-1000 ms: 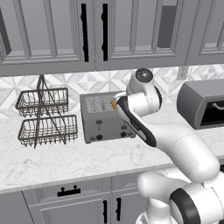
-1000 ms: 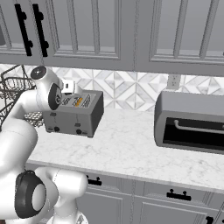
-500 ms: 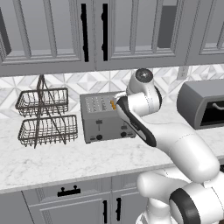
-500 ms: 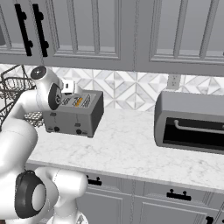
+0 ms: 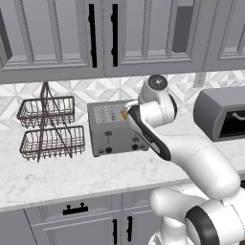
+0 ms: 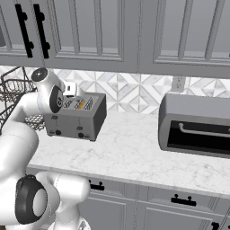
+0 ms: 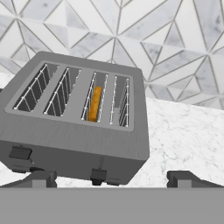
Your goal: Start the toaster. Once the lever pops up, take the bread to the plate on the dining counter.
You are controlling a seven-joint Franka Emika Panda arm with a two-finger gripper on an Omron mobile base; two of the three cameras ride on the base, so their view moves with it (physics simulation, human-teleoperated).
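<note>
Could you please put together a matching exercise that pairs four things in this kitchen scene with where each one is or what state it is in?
Things:
1. bread
2. wire basket rack
3. gripper
4. dark-grey rounded appliance

Places or states:
A. open, above the toaster's front edge
B. on the counter, at the far side of the toaster from the rack
C. down in one of the toaster's slots
D. beside the toaster, two tiers

Pairs: 1-C, 2-D, 3-A, 4-B

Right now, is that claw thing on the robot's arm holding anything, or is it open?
Gripper: open and holding nothing, hovering over the toaster; the bread sits in a slot.
</note>
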